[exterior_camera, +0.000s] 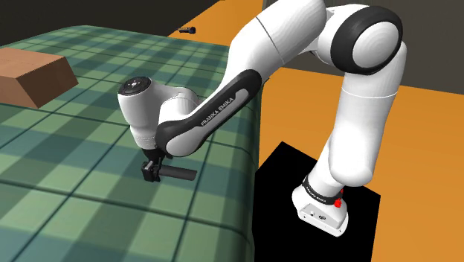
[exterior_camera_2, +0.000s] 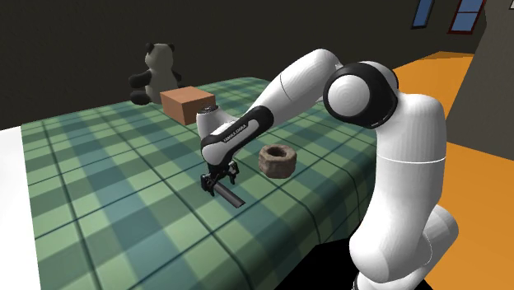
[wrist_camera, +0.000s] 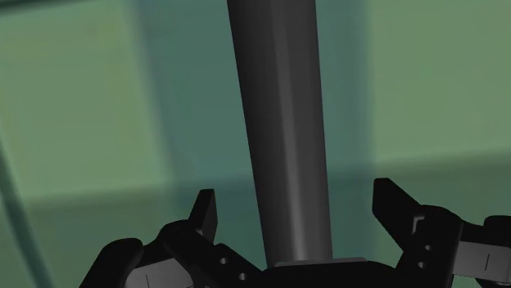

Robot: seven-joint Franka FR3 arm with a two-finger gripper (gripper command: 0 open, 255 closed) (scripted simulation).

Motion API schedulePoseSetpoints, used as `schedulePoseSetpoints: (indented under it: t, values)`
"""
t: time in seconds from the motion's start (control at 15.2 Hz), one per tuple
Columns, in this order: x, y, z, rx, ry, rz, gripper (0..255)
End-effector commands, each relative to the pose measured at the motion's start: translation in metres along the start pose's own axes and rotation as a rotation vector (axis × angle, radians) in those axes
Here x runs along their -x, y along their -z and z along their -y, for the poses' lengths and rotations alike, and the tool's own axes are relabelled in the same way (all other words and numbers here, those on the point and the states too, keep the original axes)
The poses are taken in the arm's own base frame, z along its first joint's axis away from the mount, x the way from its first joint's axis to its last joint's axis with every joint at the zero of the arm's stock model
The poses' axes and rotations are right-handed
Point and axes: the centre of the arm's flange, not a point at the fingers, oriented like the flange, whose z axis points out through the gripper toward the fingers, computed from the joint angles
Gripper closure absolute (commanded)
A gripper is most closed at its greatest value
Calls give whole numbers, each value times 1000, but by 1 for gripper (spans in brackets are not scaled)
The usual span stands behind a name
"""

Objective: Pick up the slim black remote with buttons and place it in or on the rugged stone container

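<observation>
Now, claw: released and lowered over the remote. Its fingers stand apart on either side of the bar without touching it, so nothing is grasped yet.
Remote: a slim black bar lying flat on the plaid bed, not far from the bed's edge on the side of the stand. One end sits under the claw and the rest runs out ahead of it.
Why straddled so: the fingers cross the bar's narrow width, which I judge to be the one span they can close on.
Stone container: a rough brown ring with its hollow facing up. It is near the remote but apart from it, so the carry looks short.
Brown box and panda toy: toward the bed's far edge, well apart from the work.
Risk: held near one end, the long bar may droop when lifted.
</observation>
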Motion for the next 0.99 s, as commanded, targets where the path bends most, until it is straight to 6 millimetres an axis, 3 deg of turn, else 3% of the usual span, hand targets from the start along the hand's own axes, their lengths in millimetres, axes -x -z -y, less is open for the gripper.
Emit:
schedulePoseSetpoints:
  t: [0.0,0.07,0.66,0.92]
  values:
    - [0,0,0,0,0,0,0]
    - [0,0,0,0,0,0,255]
    - [0,0,0,0,0,0,255]
    - [0,21,-2,0,0,0,255]
